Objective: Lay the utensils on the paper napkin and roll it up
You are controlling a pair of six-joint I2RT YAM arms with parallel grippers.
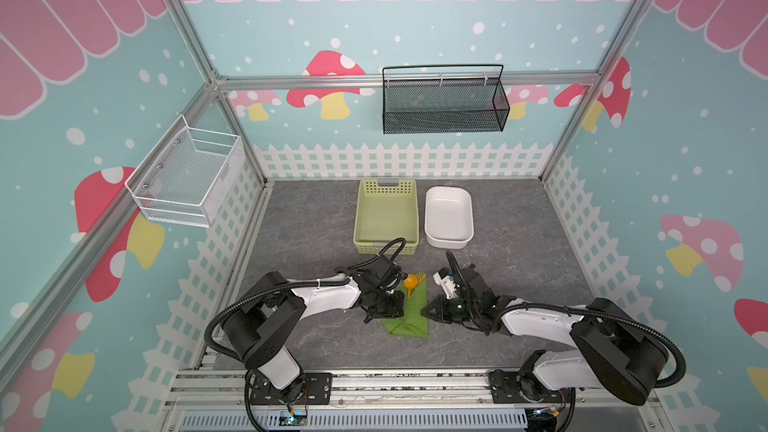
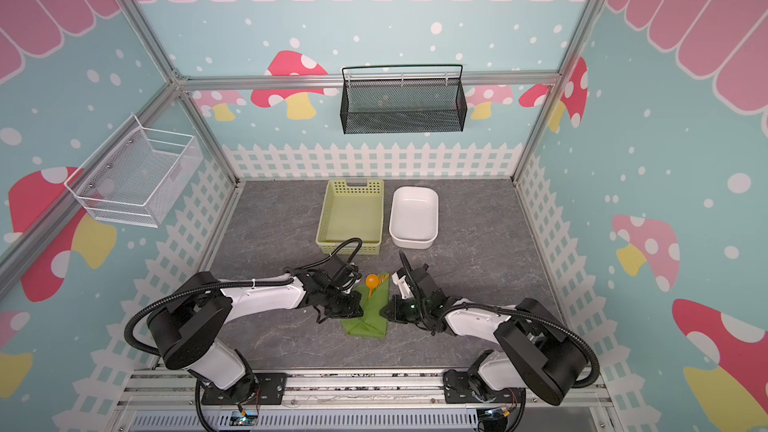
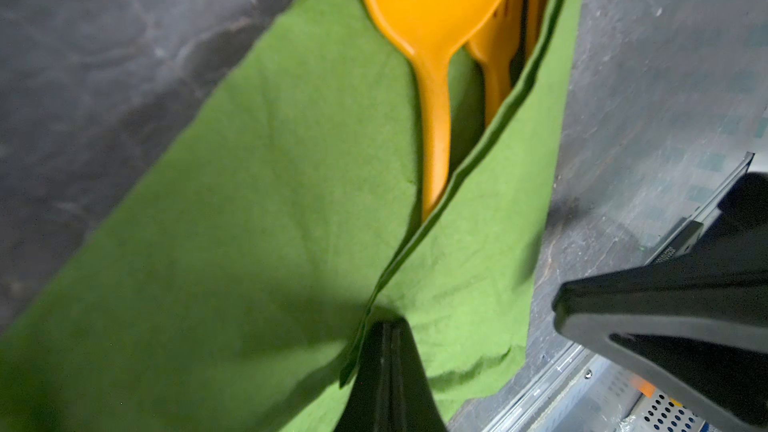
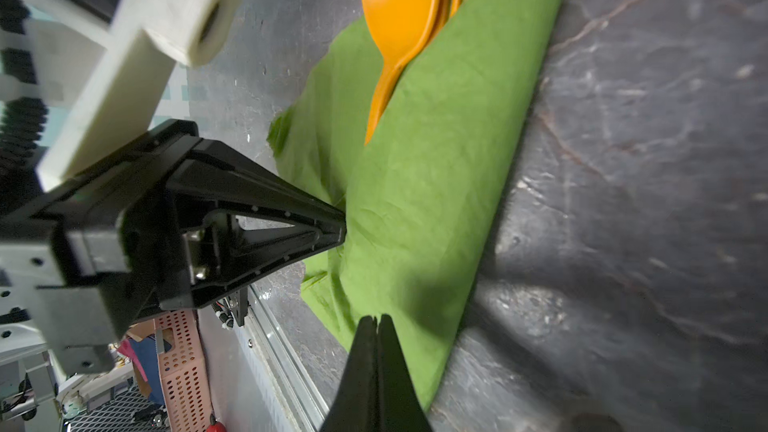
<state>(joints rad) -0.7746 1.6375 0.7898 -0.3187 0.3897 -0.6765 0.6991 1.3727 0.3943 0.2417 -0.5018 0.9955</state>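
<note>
Counter [image 1: 519,284]: grey, marbled. Both arms reach in toward its near middle.

Basket [image 1: 356,218] and white dish [image 1: 449,243] stand side by side toward the back, close together. Both are well apart from the work spot.

Napkin [image 1: 409,317] [image 2: 370,322]: green, lying on the counter between the two claws, on the near side of the basket. It is folded lengthwise into a narrow wrap, with one flap laid over the other. The fold edge runs slantwise along it in the left wrist view [image 3: 457,176]. The near end spreads wider and looser than the far end.

Left claw [image 3: 388,326] [image 4: 338,226]: closed, tips together, touching the napkin at the fold edge. I cannot tell whether paper is pinched between them.

Right claw [image 4: 376,320] [image 3: 561,309]: closed, tips together, low over the napkin's near end on its other side. Contact is unclear.

Utensils [image 3: 478,35]: orange, bundled inside the wrap, heads sticking out at the far end.

Spoon [image 1: 410,279] [image 2: 372,280] [image 4: 399,6]: on top, bowl fully out, handle running under the flap. The other pieces stack just beside it, mostly hidden, and the knife cannot be told apart.
</note>
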